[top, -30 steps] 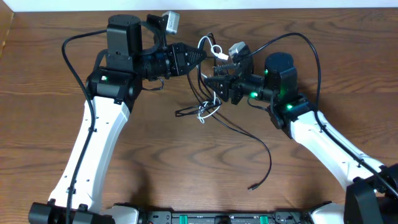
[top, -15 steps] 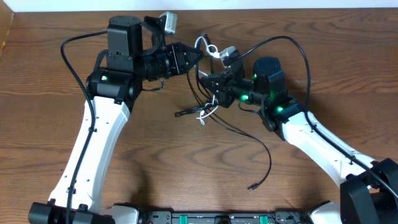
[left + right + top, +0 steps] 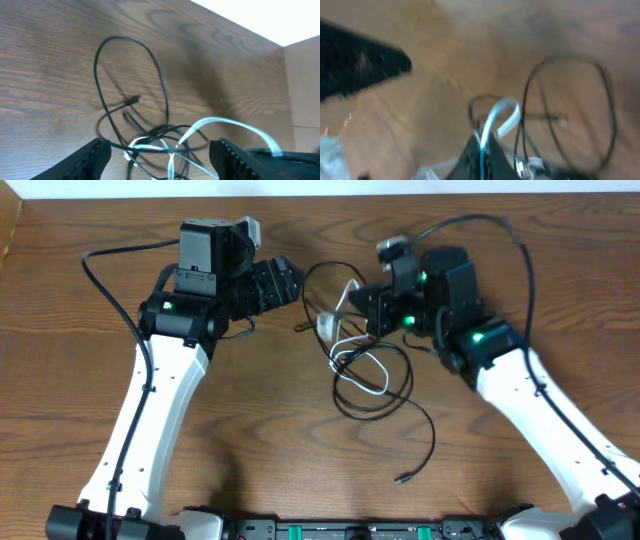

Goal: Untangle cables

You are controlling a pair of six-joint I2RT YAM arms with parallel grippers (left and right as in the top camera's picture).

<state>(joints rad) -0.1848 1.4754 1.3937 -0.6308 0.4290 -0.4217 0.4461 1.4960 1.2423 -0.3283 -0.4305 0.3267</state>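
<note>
Pulling on the white cable (image 3: pixel 225 121) while it runs through the black cables (image 3: pixel 163 92) looks like the main hazard. The right fingers (image 3: pixel 362 308) are closed tight, and the blurred right wrist view shows a pale loop rising straight out of their tips, so they appear to have hold of that one cord. If that arm lifts or draws away, the black loops around the white cord could cinch into a tighter knot. The whole bundle could also drag across the tabletop (image 3: pixel 200 470) instead of parting, and so thin a cord might slip out of the pinch. The left fingers (image 3: pixel 288 282) stand well open with nothing between them, so nothing anchors the black strands against such a pull. Closing from there without care could catch several cords at once. The cables lie in the middle of the tabletop between the two arms. One black loop arcs near the left fingers' tips but apart from them. The tangled core sits just beside and below the right fingers. A long black tail runs toward the near edge and ends in a plug end (image 3: pixel 405 478) well apart from both. In the left wrist view the knot lies ahead of the spread fingers, not inside them.
</note>
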